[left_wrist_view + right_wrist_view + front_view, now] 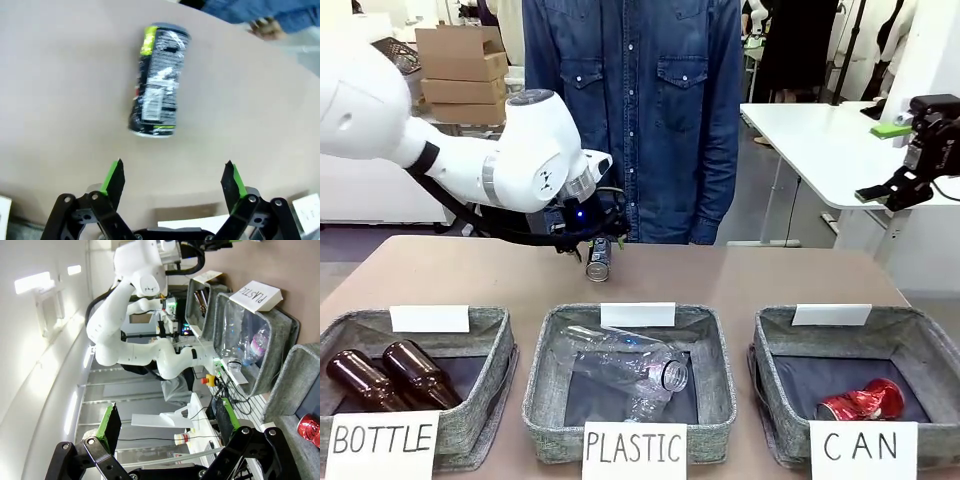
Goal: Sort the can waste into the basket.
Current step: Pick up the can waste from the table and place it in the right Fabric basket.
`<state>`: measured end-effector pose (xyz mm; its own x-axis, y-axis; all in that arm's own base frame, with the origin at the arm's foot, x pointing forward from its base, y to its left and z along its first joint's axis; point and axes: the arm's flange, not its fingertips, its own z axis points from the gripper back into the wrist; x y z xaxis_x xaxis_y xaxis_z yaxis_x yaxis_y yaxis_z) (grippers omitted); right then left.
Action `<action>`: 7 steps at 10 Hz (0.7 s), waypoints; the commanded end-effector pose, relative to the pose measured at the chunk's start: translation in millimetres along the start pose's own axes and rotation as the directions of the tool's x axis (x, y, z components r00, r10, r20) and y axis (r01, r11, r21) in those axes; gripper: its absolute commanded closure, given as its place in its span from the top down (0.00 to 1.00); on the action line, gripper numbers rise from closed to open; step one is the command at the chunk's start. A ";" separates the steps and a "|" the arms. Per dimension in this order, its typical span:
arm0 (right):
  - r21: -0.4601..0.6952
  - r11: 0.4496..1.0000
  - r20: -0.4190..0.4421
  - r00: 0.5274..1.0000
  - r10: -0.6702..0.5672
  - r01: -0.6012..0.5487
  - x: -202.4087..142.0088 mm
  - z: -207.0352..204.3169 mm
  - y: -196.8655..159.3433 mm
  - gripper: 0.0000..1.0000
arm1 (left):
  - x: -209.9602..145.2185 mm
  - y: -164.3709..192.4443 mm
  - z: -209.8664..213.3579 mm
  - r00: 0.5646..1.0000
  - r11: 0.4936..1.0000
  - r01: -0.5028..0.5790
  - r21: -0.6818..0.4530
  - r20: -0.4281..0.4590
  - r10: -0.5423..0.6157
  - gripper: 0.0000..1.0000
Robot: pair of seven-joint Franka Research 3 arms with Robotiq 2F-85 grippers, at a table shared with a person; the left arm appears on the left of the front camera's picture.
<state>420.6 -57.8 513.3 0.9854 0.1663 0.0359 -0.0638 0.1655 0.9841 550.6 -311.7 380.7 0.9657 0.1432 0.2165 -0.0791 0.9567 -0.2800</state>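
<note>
A dark can with a silver end lies on its side on the table's far side, in front of the person. In the left wrist view this can lies just beyond my open left gripper, apart from both fingertips. From the front, the left gripper hangs right beside the can, largely hidden by its own wrist. A crushed red can lies in the grey basket signed "CAN" at front right. My right gripper stands open and raised at the right, holding nothing. Its wrist view shows the gripper open, the red can and the basket's wall.
The middle bin signed "PLASTIC" holds clear bottles. The left bin signed "BOTTLE" holds two brown glass bottles. The person stands at the far edge, one hand near the table. The left arm spans the table's left half.
</note>
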 end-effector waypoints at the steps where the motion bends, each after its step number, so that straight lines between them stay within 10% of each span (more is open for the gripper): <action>1: -0.003 1.000 -0.012 1.000 0.020 -0.020 -1.0 2.9 0.7 1.00 | 17.9 8.8 -8.0 0.998 0.999 0.047 0.005 -0.052 -0.047 1.00; 7: -0.003 1.000 -0.012 1.000 0.020 -0.020 -1.0 2.9 0.7 1.00 | 36.0 -0.1 -57.6 0.996 0.993 0.060 0.098 0.053 -0.066 1.00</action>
<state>420.6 -57.9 513.3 0.9855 0.1660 0.0359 -0.0637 0.1654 0.9842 592.8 -314.6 342.1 0.9594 0.0810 0.2701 -0.0338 0.9840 -0.1750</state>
